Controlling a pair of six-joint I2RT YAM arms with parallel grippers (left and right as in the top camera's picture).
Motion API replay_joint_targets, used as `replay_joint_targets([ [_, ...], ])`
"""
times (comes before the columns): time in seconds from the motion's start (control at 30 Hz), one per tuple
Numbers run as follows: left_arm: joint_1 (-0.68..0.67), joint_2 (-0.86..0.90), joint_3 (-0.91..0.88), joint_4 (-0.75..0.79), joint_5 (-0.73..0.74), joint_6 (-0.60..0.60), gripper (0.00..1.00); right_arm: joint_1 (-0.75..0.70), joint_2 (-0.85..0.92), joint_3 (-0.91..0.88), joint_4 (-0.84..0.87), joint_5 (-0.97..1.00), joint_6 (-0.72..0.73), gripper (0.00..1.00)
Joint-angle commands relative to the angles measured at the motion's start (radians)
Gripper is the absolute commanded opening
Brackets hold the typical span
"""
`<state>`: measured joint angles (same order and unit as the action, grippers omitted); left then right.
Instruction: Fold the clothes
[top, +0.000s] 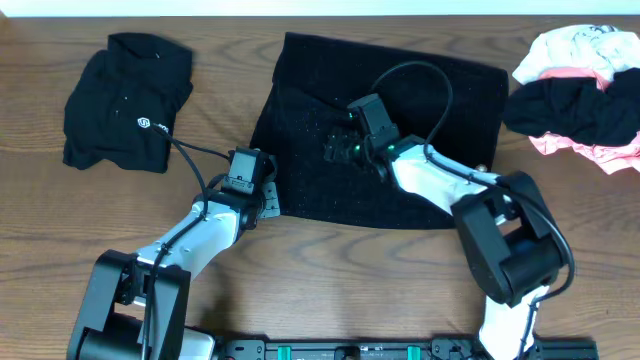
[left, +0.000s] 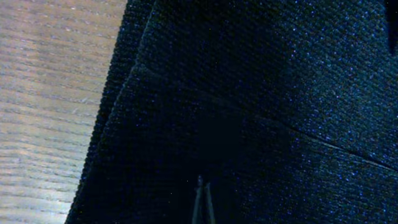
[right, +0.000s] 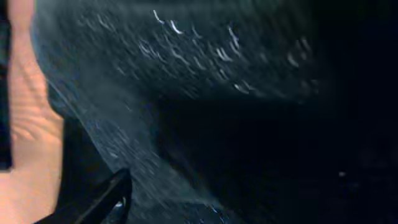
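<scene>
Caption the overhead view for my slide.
Overhead: left gripper and right gripper on a spread black sparkly garment, black logo shirt at far left, unfolded clothes pile at far right.

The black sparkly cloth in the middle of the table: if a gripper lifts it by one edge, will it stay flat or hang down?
Probably floppy: the black sparkly cloth lies in soft folds along its left edge. It looks like thick knit, so perhaps rather heavy for fabric. The coarse weave should hardly slip on the wooden table.
</scene>
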<state>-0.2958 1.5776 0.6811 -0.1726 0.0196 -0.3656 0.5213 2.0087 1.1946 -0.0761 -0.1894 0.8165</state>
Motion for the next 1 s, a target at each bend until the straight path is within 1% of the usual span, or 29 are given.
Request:
replay_joint_targets([
  [0.0,0.002,0.024,-0.008,-0.009,-0.001,0.010,0.06,0.013,0.004,0.002,0.064,0.006,0.036,0.63],
  [0.17,0.002,0.024,-0.008,-0.009,-0.001,0.010,0.06,0.021,0.006,0.002,0.144,0.006,0.036,0.58],
  [0.2,0.002,0.024,-0.008,-0.009,-0.001,0.010,0.06,0.023,0.006,0.002,0.151,0.006,0.036,0.55],
  [0.27,0.002,0.024,-0.008,-0.009,-0.001,0.010,0.06,0.025,0.006,0.002,0.165,0.005,0.037,0.43],
  [0.3,0.002,0.024,-0.008,-0.009,-0.001,0.010,0.06,0.028,0.006,0.002,0.175,0.005,0.042,0.34],
  [0.33,0.002,0.024,-0.008,-0.009,-0.001,0.010,0.06,0.033,0.006,0.002,0.184,0.005,0.048,0.23],
  [0.43,0.002,0.024,-0.008,-0.009,-0.001,0.009,0.06,0.047,0.006,0.002,0.212,0.004,0.071,0.01],
  [0.57,0.002,0.024,-0.008,-0.009,-0.001,0.009,0.06,0.071,0.006,0.002,0.254,-0.014,0.082,0.01],
  [0.77,0.002,0.024,-0.008,-0.009,-0.001,0.009,0.06,0.100,0.006,0.002,0.343,-0.097,0.111,0.01],
  [0.97,0.002,0.024,-0.008,-0.008,-0.001,0.009,0.06,0.116,0.006,0.002,0.344,-0.171,0.130,0.01],
])
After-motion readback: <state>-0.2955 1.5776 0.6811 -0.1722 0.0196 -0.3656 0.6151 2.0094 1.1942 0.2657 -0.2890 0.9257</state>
